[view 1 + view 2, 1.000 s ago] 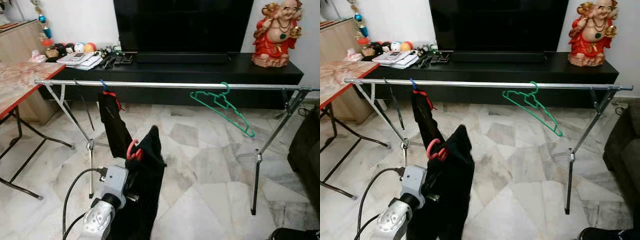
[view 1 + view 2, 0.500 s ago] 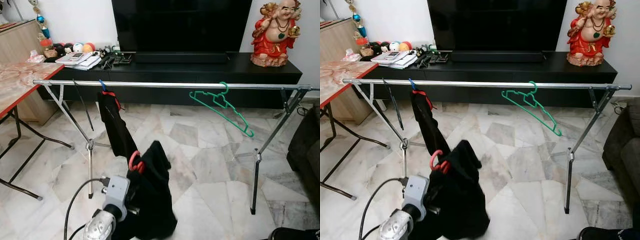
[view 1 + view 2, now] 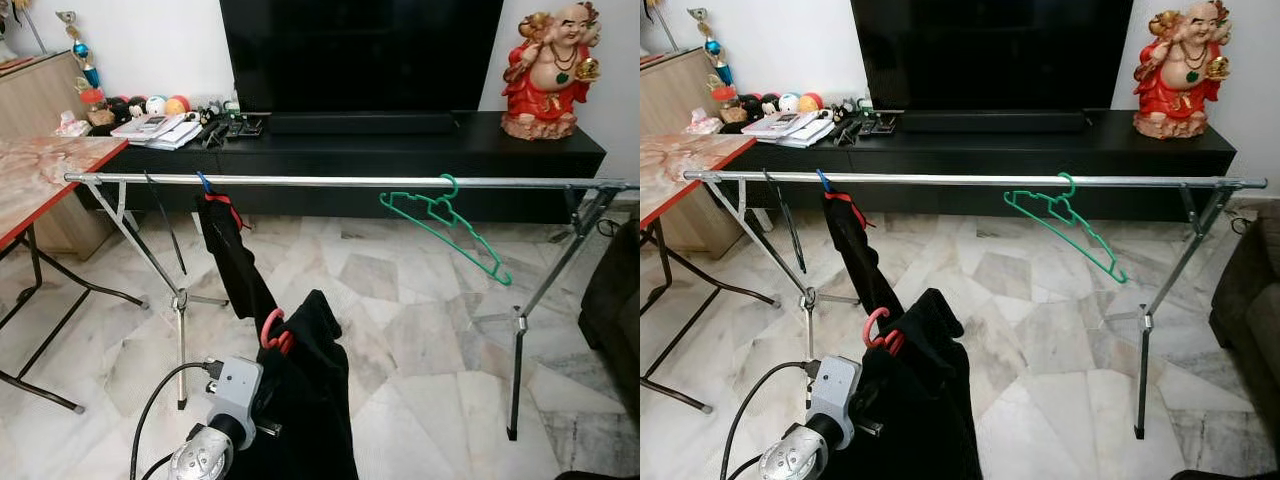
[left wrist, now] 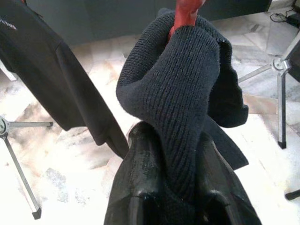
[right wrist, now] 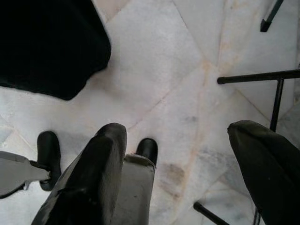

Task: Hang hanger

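Observation:
A red hanger (image 3: 274, 330) carries a black knit garment (image 3: 305, 400), and my left gripper (image 4: 174, 140) is shut on that garment just under the hanger's neck. In the eye views the garment hides the fingers; the grey wrist (image 3: 235, 385) shows below it. The hook sits well below the metal rail (image 3: 330, 182) and in front of it. On the rail hang a black garment (image 3: 232, 255) on a blue-hooked hanger and an empty green hanger (image 3: 445, 222), tilted. My right gripper (image 5: 178, 131) hangs open over the floor.
A black TV console (image 3: 400, 150) with a red statue (image 3: 545, 70) stands behind the rail. A marble-topped folding table (image 3: 40, 170) is at the left. A dark sofa edge (image 3: 615, 300) is at the right. The rail's legs (image 3: 515, 370) splay onto the marble floor.
The held garment and red hanger have sunk a little relative to the rail and the cloth has shifted. The whole view has moved slightly, so the camera has moved.

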